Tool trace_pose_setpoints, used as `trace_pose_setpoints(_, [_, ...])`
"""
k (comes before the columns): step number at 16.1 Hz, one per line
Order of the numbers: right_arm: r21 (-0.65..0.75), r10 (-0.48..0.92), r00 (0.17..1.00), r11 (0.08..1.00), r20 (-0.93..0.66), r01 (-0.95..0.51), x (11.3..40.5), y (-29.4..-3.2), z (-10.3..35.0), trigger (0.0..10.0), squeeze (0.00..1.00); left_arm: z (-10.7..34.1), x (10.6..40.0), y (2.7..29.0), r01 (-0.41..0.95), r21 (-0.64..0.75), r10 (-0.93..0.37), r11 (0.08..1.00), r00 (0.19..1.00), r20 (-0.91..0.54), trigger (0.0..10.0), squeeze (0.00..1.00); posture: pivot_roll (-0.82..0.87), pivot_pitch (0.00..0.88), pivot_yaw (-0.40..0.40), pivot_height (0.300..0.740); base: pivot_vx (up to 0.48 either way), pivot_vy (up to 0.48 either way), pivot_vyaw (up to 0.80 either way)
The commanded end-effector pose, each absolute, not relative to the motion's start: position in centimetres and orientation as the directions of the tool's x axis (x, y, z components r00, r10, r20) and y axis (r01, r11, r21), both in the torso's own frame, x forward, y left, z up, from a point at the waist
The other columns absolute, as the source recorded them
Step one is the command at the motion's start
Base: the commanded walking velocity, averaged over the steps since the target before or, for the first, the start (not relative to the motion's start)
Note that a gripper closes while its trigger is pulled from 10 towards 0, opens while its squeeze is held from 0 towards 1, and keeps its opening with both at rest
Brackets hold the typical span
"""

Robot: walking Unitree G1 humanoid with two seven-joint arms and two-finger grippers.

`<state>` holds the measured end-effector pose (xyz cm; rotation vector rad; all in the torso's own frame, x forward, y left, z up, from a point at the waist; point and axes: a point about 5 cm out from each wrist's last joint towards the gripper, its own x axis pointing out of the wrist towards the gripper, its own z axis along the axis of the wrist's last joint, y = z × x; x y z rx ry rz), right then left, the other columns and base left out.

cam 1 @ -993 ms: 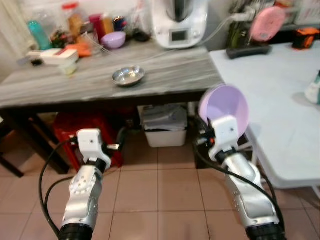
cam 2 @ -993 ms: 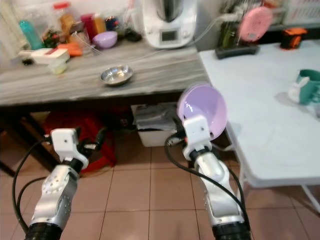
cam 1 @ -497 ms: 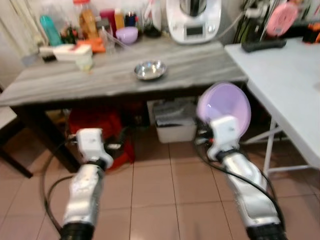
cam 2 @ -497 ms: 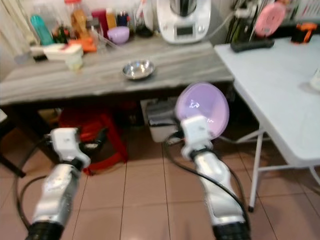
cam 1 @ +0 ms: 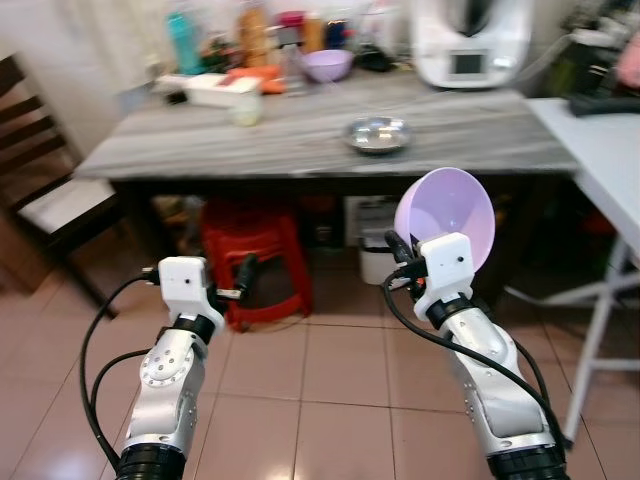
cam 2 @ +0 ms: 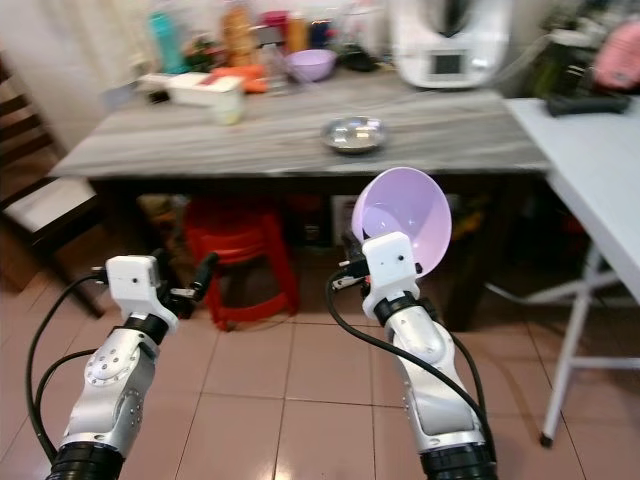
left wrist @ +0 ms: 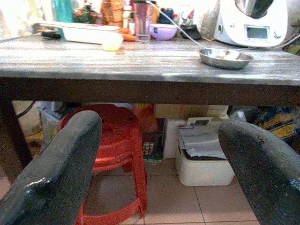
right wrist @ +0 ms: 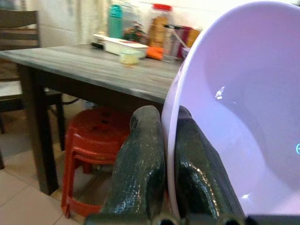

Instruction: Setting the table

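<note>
A light purple plastic bowl (cam 1: 446, 214) stands on edge in front of me, its hollow facing towards me, with my right gripper (right wrist: 169, 154) shut on its rim. One black finger (right wrist: 143, 159) presses outside the rim and the other (right wrist: 199, 168) inside. My left gripper (left wrist: 159, 154) is open and holds nothing, held a little above table-top height and pointing level towards the grey wooden table (cam 1: 300, 150). On that table rest a small steel dish (cam 1: 377, 132) and a second purple bowl (cam 1: 327, 65) at the back.
A red plastic stool (cam 1: 248, 262) and a white bin (left wrist: 204, 157) stand under the table. A white kitchen machine (cam 1: 470, 45), bottles and a white container (cam 1: 210, 90) crowd the table's back edge. A dark chair (cam 1: 40, 190) stands left, a white folding table (cam 1: 612, 160) right.
The camera has swung left: the grey table now fills the middle, the chair has come into view and the white table has slid right. The right gripper still holds the bowl.
</note>
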<state>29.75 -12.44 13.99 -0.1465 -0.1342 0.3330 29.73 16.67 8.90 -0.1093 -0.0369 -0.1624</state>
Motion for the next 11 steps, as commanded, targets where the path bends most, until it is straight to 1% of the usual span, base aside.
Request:
trace_pose_setpoints(1, [-0.163,0.343,0.930,0.933,0.131,-0.321,29.86,-12.16,14.49,10.0,0.00,9.17,29.69,16.96,0.162,-0.097,-0.157,0.982,0.986,0.057,10.0,0.00,-0.08,0.000,0.076,0.740,0.285,0.000,0.00])
trace_pose_setpoints(5, [-0.165,0.345,0.929,0.932,0.133,-0.322,29.97,-12.09,14.53,10.0,0.00,9.21,29.75,16.76,0.181,-0.104,-0.175,0.978,0.983,0.059,10.0,0.00,-0.09,0.000,0.078,0.740,0.317,0.000,0.00])
trace_pose_setpoints(11, [-0.168,0.326,0.935,0.938,0.140,-0.303,29.80,-12.50,14.57,10.0,0.00,9.29,29.75,16.71,0.178,-0.102,-0.172,0.979,0.983,0.068,10.0,0.00,-0.09,0.000,0.076,0.740,0.373,0.000,0.00])
